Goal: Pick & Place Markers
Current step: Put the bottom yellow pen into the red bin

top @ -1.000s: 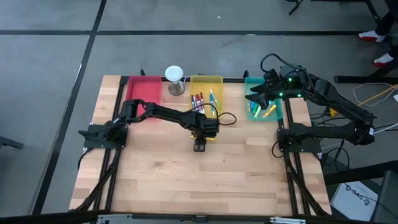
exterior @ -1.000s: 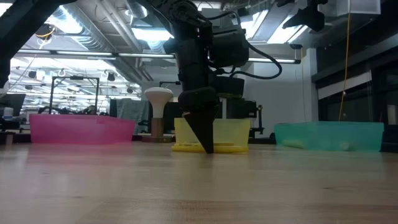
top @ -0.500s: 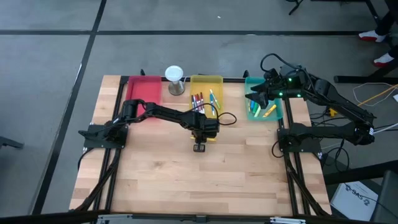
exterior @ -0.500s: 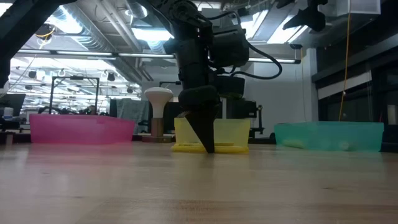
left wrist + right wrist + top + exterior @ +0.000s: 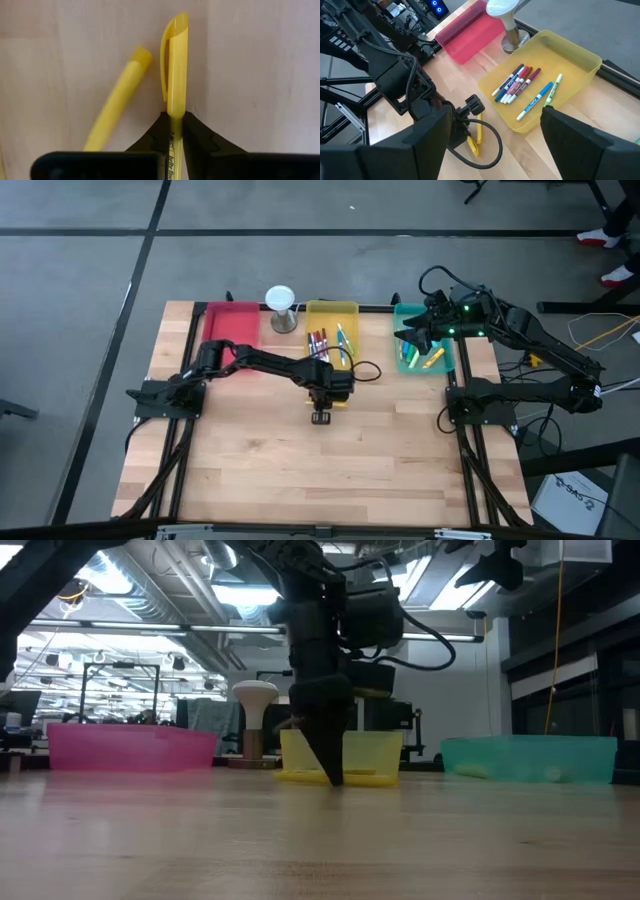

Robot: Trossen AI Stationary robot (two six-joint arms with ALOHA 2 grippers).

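The left pincer (image 5: 175,131) is down at the bench (image 5: 300,470), just in front of the yellow tray (image 5: 345,311), clenched on a yellow marker (image 5: 176,65). A second yellow marker (image 5: 120,97) lies slanted beside it on the wood. The right pincer (image 5: 408,338) hangs spread wide over the teal tray (image 5: 447,363), grasping nothing.
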